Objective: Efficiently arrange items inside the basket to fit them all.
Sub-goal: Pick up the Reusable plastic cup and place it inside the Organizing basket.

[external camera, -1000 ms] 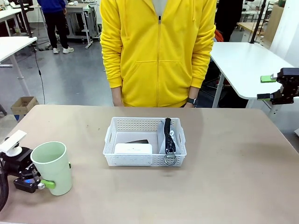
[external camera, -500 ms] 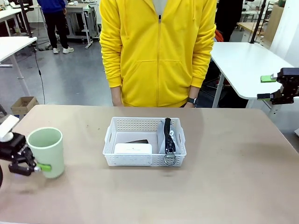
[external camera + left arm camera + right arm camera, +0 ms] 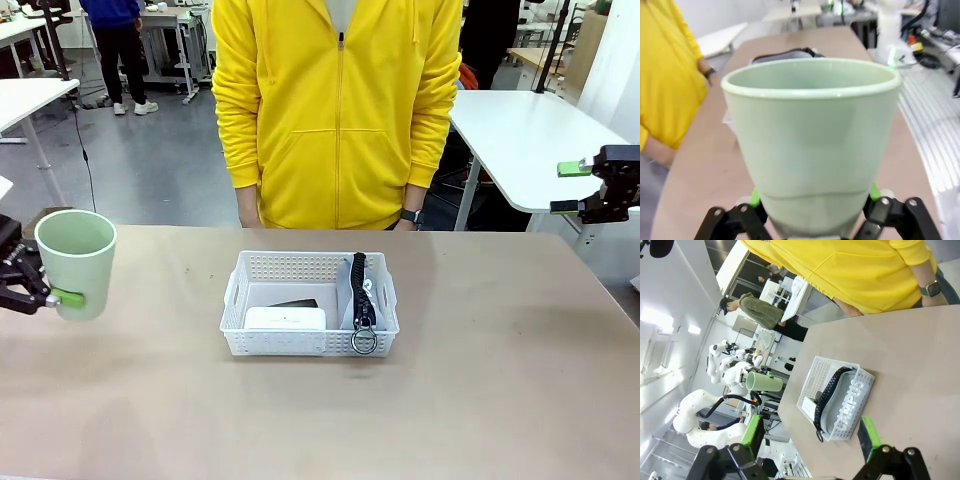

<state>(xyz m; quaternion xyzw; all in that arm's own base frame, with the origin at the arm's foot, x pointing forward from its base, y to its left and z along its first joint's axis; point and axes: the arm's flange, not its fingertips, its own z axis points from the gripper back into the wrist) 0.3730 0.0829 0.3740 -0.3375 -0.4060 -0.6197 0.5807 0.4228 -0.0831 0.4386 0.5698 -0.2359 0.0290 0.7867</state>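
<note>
Currently the left claw (image 3: 45,290) is clamped on the green cup (image 3: 76,262) low on its wall, one green pad (image 3: 68,297) showing on the near side in the front view. Cup is upright, mouth up, held in the air off the table (image 3: 480,380) at the far left edge. Left wrist view: both pads press the cup's (image 3: 811,142) lower wall from opposite sides, cup base sits between the fingers of the claw (image 3: 812,210).

Right claw (image 3: 570,188) hangs high at the right, well apart from everything, fingers spread with nothing between them. Right wrist view agrees: claw (image 3: 810,437) wide apart, empty.

Basket (image 3: 310,268) sits at table centre, long axis running left-right across the table. Inside it:
- grey pouch (image 3: 368,295) stands on edge in the right part, long axis running near-far, zipper up, ring (image 3: 364,341) hanging over the near rim. Right wrist view shows the pouch (image 3: 847,402) with print along its length.
- white box (image 3: 285,318) lies flat in the near-left part, long side along the near wall.
- stapler (image 3: 295,303), dark, just behind the box; mostly hidden, so can't tell which way it points.

Person in a yellow hoodie (image 3: 340,110) stands at the far side, hands down at the table edge.
</note>
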